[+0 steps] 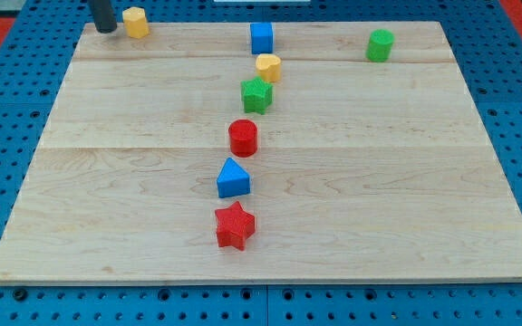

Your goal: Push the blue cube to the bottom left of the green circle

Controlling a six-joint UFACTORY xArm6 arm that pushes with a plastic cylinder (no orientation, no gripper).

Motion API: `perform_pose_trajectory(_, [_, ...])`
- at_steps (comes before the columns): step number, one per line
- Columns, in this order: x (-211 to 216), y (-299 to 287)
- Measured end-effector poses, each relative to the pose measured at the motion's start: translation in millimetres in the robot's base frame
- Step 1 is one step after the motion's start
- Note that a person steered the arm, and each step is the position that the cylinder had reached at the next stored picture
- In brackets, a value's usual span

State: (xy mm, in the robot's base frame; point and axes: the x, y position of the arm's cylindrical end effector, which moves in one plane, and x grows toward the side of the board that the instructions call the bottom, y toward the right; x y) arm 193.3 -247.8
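Observation:
The blue cube (261,38) sits near the top edge of the wooden board (406,181), at the middle. The green circle (380,45), a short cylinder, stands at the top right, well to the right of the cube. My tip (105,28) is at the top left corner of the board, just left of a yellow block (135,22) and far left of the blue cube.
A yellow heart (268,68) lies just below the blue cube, with a green star (256,94) below it. Further down in a column are a red cylinder (243,138), a blue triangular block (233,178) and a red star (235,226).

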Motion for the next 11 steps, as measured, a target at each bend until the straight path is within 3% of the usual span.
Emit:
perform_pose_trajectory(1, [-2.2,3.0])
perform_pose_trajectory(2, [-1.1,58.0])
perform_pose_trajectory(3, [28.6,184.6])
perform_pose_trajectory(4, [79.5,210.4])
perform_pose_trajectory(5, [79.2,187.6])
perform_pose_trajectory(6, [26.6,127.6])
perform_pose_trajectory(7, [-1.9,108.3])
perform_pose_trajectory(8, [3.3,155.2])
perform_pose_trajectory(9, [39.8,291.2])
perform_pose_trajectory(11, [44.5,293.1])
